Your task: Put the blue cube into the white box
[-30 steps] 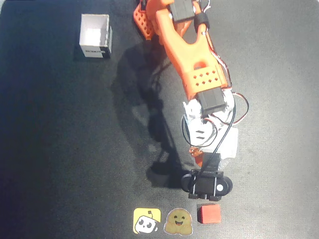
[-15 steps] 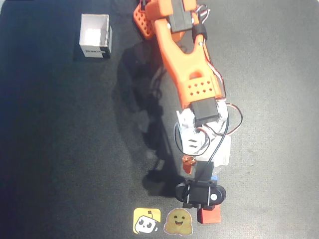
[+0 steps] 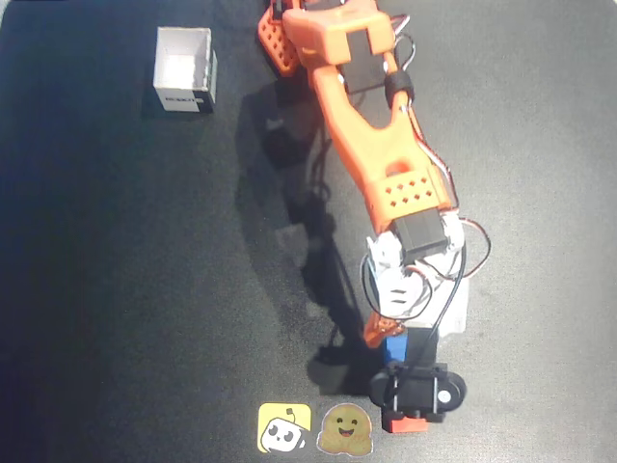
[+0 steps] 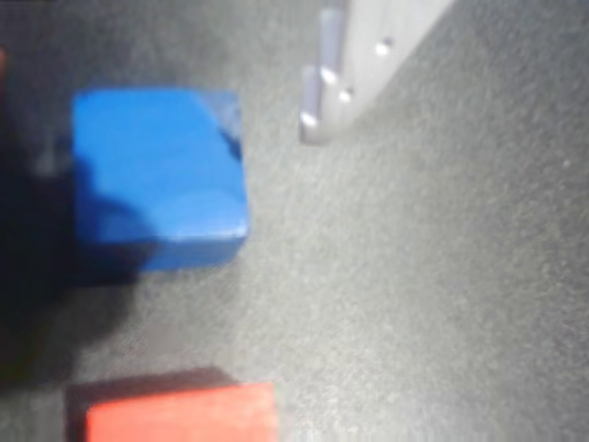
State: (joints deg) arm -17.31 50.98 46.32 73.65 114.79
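- Near the bottom edge of the overhead view, the blue cube (image 3: 396,344) is seen on the dark tabletop (image 3: 116,289), partly covered by the orange arm (image 3: 371,145), with the red cube (image 3: 403,422) just below it.
- From the wrist view, the blue cube (image 4: 158,175) is shown lying free, left of a pale finger (image 4: 368,55); the jaws are spread and nothing is held.
- The white box (image 3: 184,69) stands well apart, at upper left.
- Two stickers (image 3: 316,428) lie beside the red cube.
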